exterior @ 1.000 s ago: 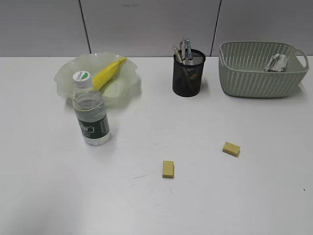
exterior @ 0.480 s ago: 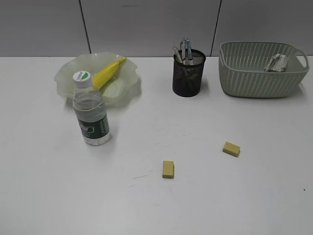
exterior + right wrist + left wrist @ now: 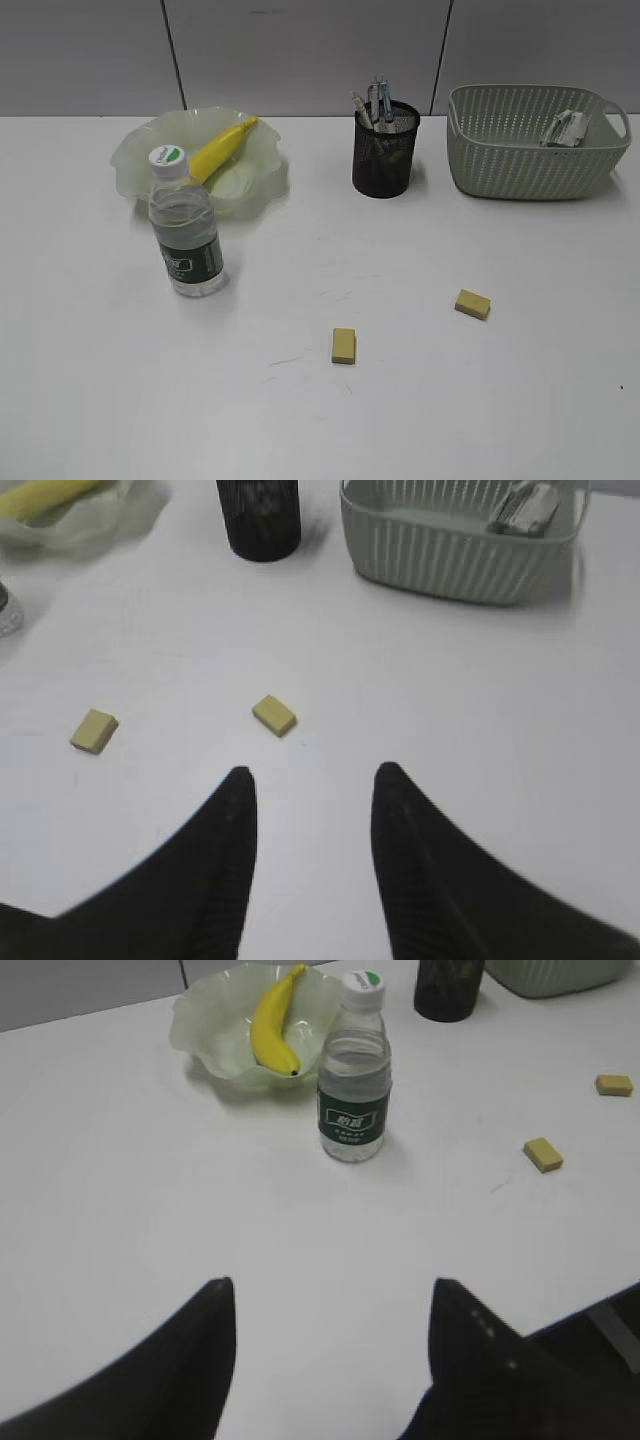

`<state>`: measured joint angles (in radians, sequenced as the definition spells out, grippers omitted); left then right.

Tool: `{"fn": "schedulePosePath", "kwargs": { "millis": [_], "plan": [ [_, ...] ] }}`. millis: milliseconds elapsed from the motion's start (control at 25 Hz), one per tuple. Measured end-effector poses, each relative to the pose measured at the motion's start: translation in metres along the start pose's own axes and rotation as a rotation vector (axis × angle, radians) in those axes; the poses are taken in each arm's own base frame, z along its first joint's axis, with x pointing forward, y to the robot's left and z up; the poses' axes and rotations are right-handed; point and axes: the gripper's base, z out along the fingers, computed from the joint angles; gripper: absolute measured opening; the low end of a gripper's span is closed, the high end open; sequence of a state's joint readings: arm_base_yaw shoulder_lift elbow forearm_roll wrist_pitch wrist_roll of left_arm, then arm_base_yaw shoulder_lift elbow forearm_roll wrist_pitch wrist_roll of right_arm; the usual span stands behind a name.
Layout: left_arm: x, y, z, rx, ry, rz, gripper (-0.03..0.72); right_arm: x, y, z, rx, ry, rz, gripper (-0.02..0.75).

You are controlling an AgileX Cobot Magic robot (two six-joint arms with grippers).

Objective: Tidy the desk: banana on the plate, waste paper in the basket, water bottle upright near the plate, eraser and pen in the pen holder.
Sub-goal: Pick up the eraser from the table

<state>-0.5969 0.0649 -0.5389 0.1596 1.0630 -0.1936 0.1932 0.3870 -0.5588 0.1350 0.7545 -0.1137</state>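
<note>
Across the last second nothing on the desk is seen to have shifted: the banana lies in the pale green plate, the water bottle stands upright just beside the plate, pens stand in the black mesh pen holder, and crumpled waste paper rests in the basket. Only the left gripper is judged to have narrowed slightly, though its jaws are shown spread with nothing between them. The right gripper is likewise held apart and empty above the table. What remains is judged to be the erasers: one yellow eraser and a second eraser lie loose on the white table, well apart from the holder. Neither arm is shown in the exterior view. The bottle label's text cannot be read, and the holder's contents below its rim are obscured by the mesh.
</note>
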Motion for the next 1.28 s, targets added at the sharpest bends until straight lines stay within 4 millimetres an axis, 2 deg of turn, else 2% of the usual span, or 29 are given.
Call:
{"fn": "schedulePosePath", "kwargs": {
  "millis": [160,320,440,520,680,840,920,960,1080,1200,1280],
  "plan": [
    [0.001,0.0,-0.003,-0.074,-0.017,-0.042,0.454,-0.031,-0.006,0.079,-0.022,0.227,0.016,0.319],
    [0.007,0.0,-0.012,-0.151,-0.077,-0.087,0.443,-0.046,-0.003,0.162,-0.067,0.393,-0.065,0.33],
    [0.007,0.0,-0.013,-0.197,-0.08,-0.11,0.428,-0.042,0.001,0.221,-0.088,0.525,-0.132,0.407],
    [0.007,-0.001,-0.013,-0.22,-0.081,-0.121,0.419,-0.027,0.006,0.257,-0.109,0.631,-0.171,0.468],
    [0.008,-0.001,-0.013,-0.242,-0.081,-0.132,0.407,0.009,0.018,0.308,-0.156,0.81,-0.226,0.505],
    [0.008,-0.001,-0.013,-0.243,-0.082,-0.132,0.402,0.039,0.022,0.335,-0.171,0.911,-0.258,0.504],
    [0.008,-0.001,-0.013,-0.243,-0.082,-0.132,0.4,0.05,0.022,0.342,-0.174,0.946,-0.267,0.471],
    [0.008,-0.001,-0.013,-0.243,-0.082,-0.132,0.396,0.049,0.022,0.344,-0.173,0.941,-0.271,0.428],
    [0.008,-0.001,-0.013,-0.243,-0.082,-0.132,0.382,0.05,0.022,0.345,-0.172,0.936,-0.276,0.202],
    [0.008,-0.001,-0.013,-0.243,-0.082,-0.132,0.37,0.045,0.022,0.343,-0.172,0.917,-0.263,0.211],
    [0.008,-0.001,-0.013,-0.243,-0.082,-0.132,0.363,0.032,0.024,0.337,-0.171,0.871,-0.248,0.211]
  ]
}}
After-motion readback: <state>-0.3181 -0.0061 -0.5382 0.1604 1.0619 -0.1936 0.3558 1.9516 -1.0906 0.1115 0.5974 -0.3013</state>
